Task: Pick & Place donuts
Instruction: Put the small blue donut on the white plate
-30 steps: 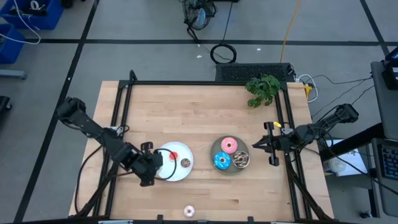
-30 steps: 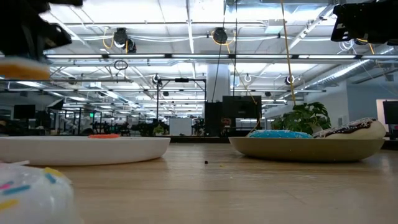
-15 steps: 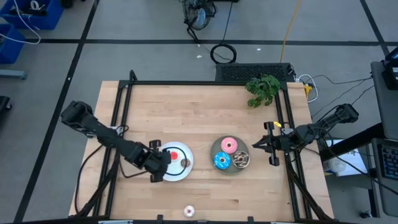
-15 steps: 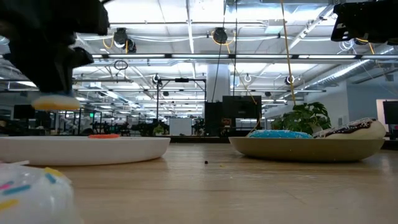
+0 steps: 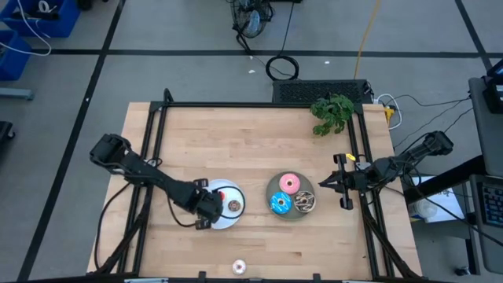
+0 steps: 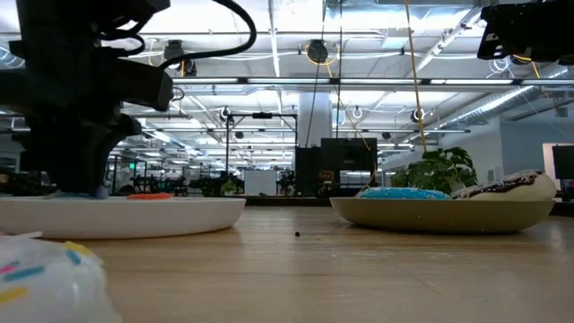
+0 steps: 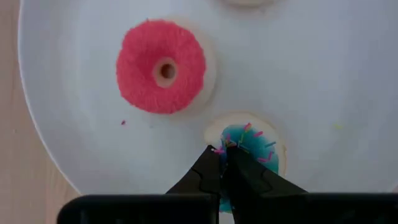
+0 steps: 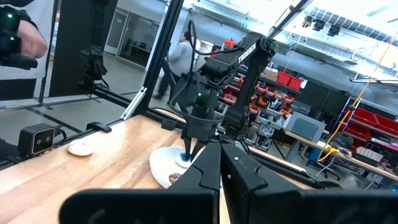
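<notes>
An industrial robotics lab or workshop, open-plan and large. Grey concrete floor [image 5: 196, 71] marked with dark tape lines, loose black coiled cable [image 5: 283, 67] lying on it. Pale wooden worktable [image 5: 251, 149] boxed by a black metal frame [image 5: 259, 104]. Exposed ceiling trusses with long strip lights [image 6: 269, 18] and round hanging fixtures [image 6: 317, 51]. Red storage bins [image 8: 289, 79] on shelving, further black rig frames [image 8: 161, 50], a person in a light top [image 8: 181, 57] standing far off.

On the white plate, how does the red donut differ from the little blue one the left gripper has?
The red donut is larger and lies free; the blue donut is smaller and sits between the left gripper's shut fingers. The red one's topping is plain and grainy; the blue one's carries coloured sprinkles. Both are pale-based rings lying flat on the white plate.
</notes>
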Controlling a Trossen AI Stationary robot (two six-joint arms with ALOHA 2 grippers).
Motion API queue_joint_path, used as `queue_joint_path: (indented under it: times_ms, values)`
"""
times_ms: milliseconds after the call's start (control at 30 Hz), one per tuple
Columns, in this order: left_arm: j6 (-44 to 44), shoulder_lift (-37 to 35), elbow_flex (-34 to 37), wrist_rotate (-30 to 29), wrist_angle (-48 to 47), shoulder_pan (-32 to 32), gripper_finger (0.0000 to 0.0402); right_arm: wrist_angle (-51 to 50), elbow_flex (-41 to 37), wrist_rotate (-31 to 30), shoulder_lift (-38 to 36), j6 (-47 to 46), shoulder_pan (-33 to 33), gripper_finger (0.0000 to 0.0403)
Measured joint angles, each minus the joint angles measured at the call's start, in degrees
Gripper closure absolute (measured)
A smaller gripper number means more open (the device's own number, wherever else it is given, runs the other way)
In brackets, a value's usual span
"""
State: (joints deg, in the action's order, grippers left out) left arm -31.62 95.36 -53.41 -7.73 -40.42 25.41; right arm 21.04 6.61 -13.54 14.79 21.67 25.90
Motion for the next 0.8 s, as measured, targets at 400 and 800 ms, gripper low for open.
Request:
queue_joint_path:
  times_ms: [400, 800]
  values:
    - [-2.99, -1.34, -0.17, 2.33, 0.08, -0.27, 0.025, 0.09, 0.0, -0.1, 0.01, 0.04, 0.01, 0.0403]
    - [-3.12, -3.58, -2.07, 2.52, -5.46, -0.27, 0.0177, 0.07, 0.0, -0.11, 0.02, 0.24, -0.01, 0.0403]
